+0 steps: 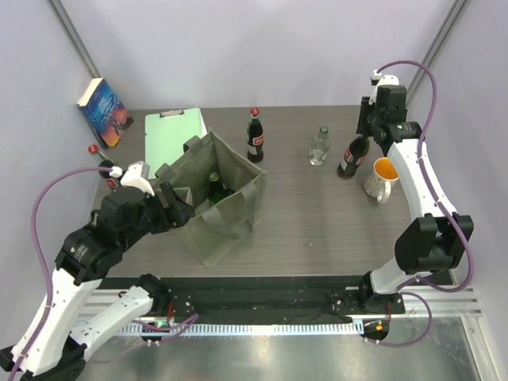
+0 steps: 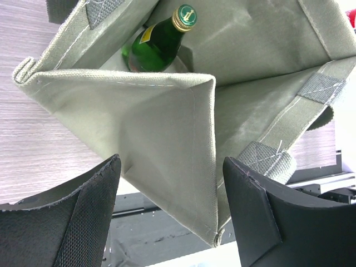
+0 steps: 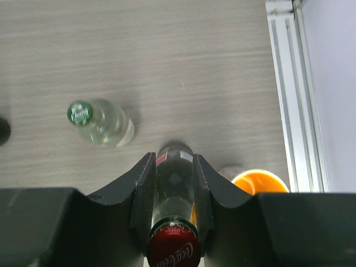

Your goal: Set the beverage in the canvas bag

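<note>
I have my right hand [image 3: 173, 162] clamped on the red-capped cola bottle [image 3: 173, 200], on the tabletop [image 1: 317, 222] at 2 o'clock, clear bottle [image 1: 319, 147] at its 9 o'clock, canvas bag [image 1: 230, 210] at 9 o'clock with a green bottle [image 2: 158, 47] inside, my left hand [image 2: 171, 167] open astride its corner

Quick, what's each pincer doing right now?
Left pincer: open, straddling an edge of the canvas bag, not gripping it.
Right pincer: shut on the neck of the cola bottle.
</note>
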`<state>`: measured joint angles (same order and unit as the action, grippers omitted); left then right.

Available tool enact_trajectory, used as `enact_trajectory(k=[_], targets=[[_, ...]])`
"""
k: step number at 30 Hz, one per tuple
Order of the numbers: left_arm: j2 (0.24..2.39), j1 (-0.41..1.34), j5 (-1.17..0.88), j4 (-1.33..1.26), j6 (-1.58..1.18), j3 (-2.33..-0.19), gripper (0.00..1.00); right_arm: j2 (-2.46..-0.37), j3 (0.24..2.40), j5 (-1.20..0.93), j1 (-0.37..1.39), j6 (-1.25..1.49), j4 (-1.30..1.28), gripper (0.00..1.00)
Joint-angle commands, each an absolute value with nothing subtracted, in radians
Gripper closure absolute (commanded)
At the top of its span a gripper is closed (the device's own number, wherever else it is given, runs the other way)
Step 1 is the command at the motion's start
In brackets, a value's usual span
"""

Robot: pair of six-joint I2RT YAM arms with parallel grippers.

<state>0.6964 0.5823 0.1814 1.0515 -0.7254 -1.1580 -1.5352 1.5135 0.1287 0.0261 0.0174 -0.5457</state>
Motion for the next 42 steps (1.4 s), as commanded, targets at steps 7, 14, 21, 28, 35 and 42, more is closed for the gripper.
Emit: enact_trajectory(k=[7,14,21,28,35,42], targets=[[0.684,0.586,0.181,1.046,-0.724,-1.201,0.25,-1.545,1.447,0.126,0.025,0.020,-0.408,0.99],[0.696,0.586,0.175,1.045,-0.721,-1.203,0.25,-1.577,1.486,0.091,0.026,0.023,-0.408,0.91],[0.686,0.586,0.183,1.051,-0.719,-1.195,0.25,-1.598,1.520,0.110,0.026,0.009,-0.411,0.82],[0.684,0.586,0.184,1.049,-0.718,-1.201,0.25,-1.629,1.566,0.110,0.025,0.006,-0.429,0.69],[0.686,0.586,0.187,1.054,-0.713,-1.198,0.25,-1.638,1.566,0.101,0.025,0.006,-0.431,0.61],[0.686,0.586,0.190,1.054,-0.712,-1.201,0.24,-1.640,1.578,0.094,0.025,0.005,-0.433,0.53]])
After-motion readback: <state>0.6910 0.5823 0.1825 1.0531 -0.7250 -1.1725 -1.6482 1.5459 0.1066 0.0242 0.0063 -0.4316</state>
